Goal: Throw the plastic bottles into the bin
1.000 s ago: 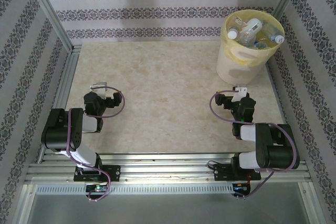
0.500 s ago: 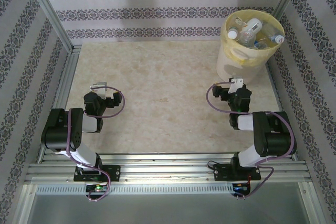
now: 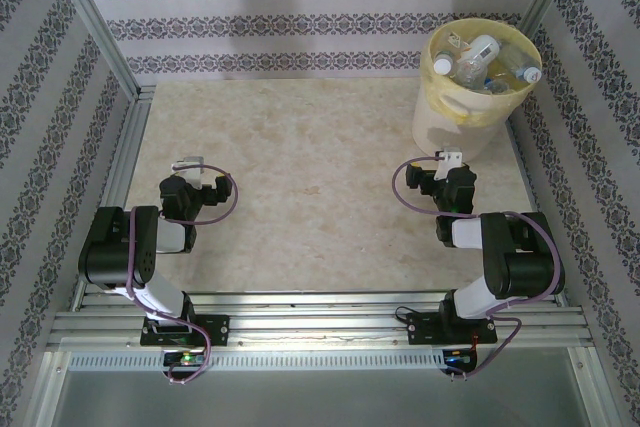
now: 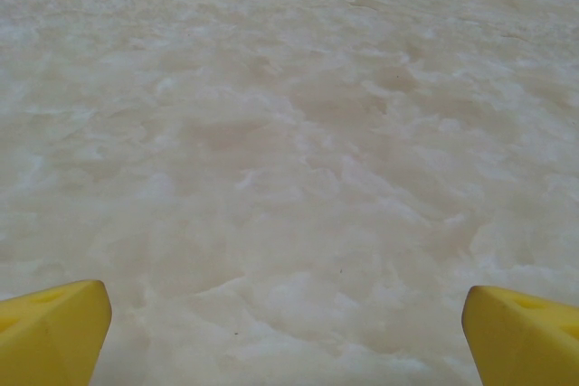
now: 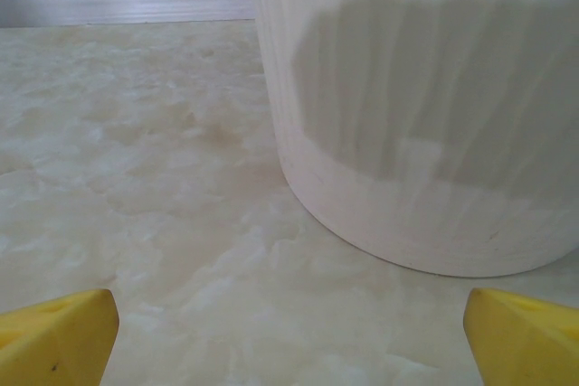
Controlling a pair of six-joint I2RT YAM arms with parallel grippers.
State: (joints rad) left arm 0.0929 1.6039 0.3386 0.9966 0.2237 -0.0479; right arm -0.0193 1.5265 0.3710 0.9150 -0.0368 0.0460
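So, we're looking at wrap-up time here: the plastic bottles (image 3: 485,59) are sitting piled in the bin (image 3: 447,129) at the far right.
We're holding both pincers wide open and empty, left gripper (image 4: 289,336) over bare table (image 3: 300,147), right gripper (image 5: 289,336) just on the near side of the bin wall, so we're thinking: pull straight away, no nudging the bin.

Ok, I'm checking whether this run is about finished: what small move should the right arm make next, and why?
Probably draw the right end effector back from the bin toward its base. It is open and holds nothing, close before the bin's wall. The plastic bottles lie inside the bin, and the left end effector is open too, low over the table.
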